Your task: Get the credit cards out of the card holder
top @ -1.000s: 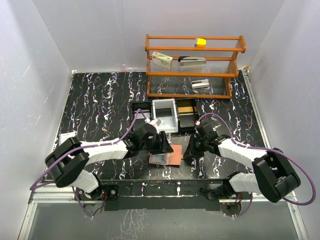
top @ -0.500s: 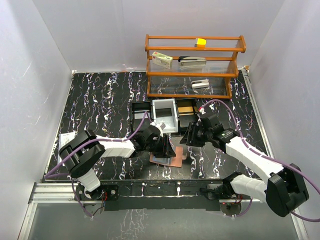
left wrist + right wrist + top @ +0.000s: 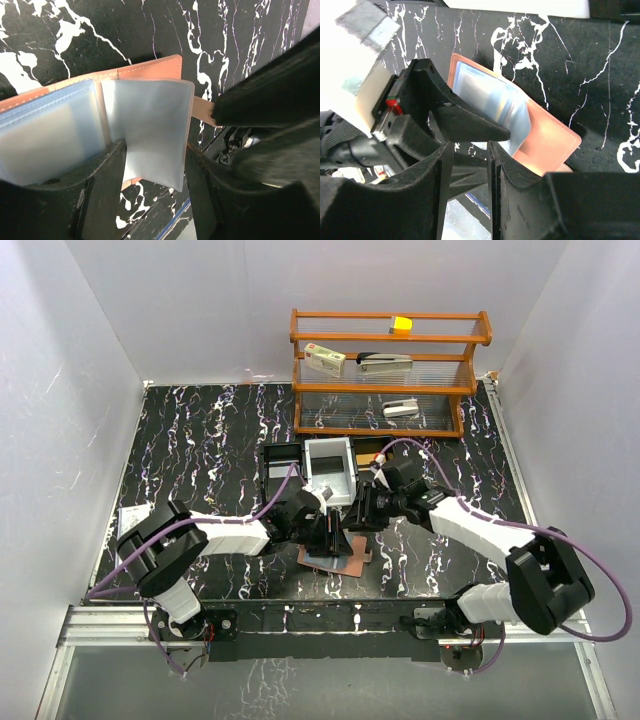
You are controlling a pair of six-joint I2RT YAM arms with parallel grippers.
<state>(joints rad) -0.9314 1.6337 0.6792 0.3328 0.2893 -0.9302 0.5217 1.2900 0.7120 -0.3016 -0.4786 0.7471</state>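
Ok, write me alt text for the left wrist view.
The salmon-pink card holder lies open on the black marbled table, its cloudy plastic sleeves fanned out, one sleeve between the fingers of the open left gripper. A blurred dark shape at the right covers the end of its snap tab.

— What sort of place was shown?
— A robotics lab cell was indicated: a marbled tabletop (image 3: 200, 440) was boxed in by white panels (image 3: 80, 390), with robot arms (image 3: 228, 534) mounted beside an aluminium frame (image 3: 110, 623).
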